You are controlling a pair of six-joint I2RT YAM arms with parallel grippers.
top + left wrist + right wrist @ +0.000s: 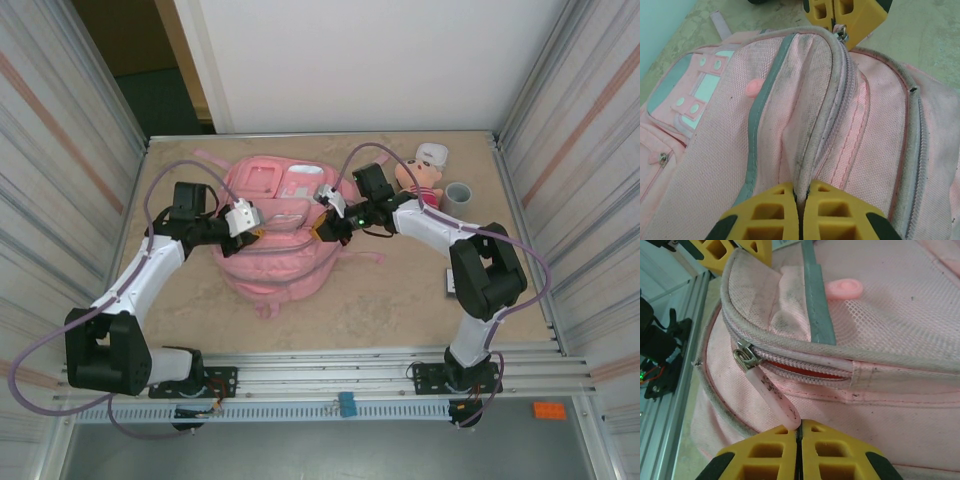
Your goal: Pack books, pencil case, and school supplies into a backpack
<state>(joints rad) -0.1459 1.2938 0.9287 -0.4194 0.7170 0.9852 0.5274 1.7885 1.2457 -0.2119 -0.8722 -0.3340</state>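
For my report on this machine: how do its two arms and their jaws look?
The left arm and right arm have white links and bulky black joints. A thin lilac cable loops along each. The jaws are yellow blocks with square hollows and black corners.

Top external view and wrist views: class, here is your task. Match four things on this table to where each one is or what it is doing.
Column one:
1 left gripper
2 right gripper
3 plush doll
4 grey cylinder

Column two:
A shut on the pink zipper pull
B furthest right, beside the doll
C shut on a ridge of the backpack fabric
D between the backpack and the grey cylinder

Pairs: 1-C, 2-A, 3-D, 4-B.
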